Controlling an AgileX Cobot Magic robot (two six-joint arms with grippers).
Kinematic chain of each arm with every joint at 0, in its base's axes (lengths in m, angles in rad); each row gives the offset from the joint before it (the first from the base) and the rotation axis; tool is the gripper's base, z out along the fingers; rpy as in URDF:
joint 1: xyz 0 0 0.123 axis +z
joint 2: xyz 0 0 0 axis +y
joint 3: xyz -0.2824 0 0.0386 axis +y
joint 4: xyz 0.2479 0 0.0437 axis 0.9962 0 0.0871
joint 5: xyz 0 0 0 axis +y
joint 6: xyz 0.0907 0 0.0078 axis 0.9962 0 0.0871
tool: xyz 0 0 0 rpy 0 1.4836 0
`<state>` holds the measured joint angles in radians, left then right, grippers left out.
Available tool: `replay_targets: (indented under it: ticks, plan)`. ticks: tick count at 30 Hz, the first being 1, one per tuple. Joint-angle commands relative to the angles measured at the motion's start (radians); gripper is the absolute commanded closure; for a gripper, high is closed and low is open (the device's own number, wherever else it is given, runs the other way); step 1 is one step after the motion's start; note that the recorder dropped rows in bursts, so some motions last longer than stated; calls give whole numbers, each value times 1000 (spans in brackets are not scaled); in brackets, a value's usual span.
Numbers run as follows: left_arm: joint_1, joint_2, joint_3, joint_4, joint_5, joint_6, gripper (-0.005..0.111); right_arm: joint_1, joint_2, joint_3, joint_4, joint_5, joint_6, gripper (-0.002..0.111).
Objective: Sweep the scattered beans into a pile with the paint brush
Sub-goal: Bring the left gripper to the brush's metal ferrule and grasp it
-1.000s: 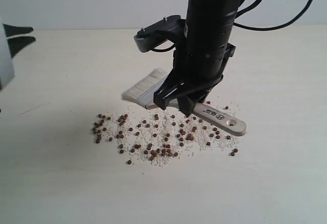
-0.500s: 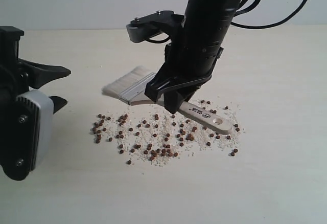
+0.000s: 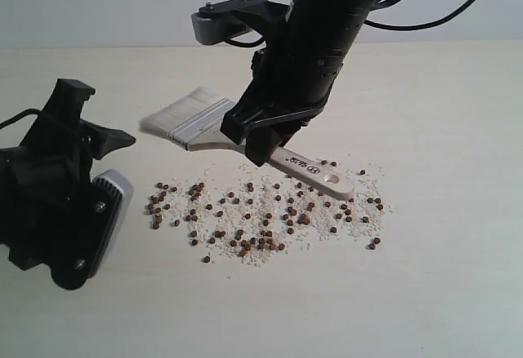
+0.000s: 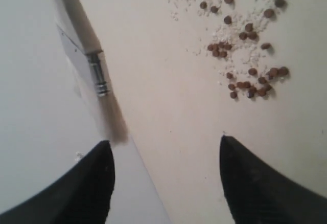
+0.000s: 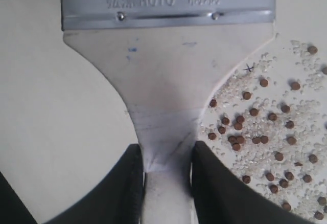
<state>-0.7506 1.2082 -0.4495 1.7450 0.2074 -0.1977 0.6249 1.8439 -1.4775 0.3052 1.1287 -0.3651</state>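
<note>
A pale table (image 3: 441,113) fills my screens, with a plain wall behind it. I see the right gripper (image 3: 260,139) clamped on the wooden neck of the paint brush (image 3: 196,125). The brush is tilted, bristles out to the left, its handle end low over the far edge of the beans (image 3: 245,219). They lie scattered among white grains mid-table. My left gripper (image 4: 164,144) hangs beside them, jaws wide apart, holding nothing.

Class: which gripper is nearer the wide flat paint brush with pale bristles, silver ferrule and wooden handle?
Right. The right gripper grips the paint brush by its handle; the left gripper stands open off its bristle end, not touching.
</note>
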Motion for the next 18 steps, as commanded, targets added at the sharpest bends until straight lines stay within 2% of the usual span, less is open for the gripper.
replay_targets:
  ticks: [1,18]
  plan:
    - [-7,44,-52,-1,24,-14,49,-5,-5,-7,19,0,-15,108]
    - [-7,179,-176,-1,5,-18,49,-5,-5,-7,34,18,-6,108]
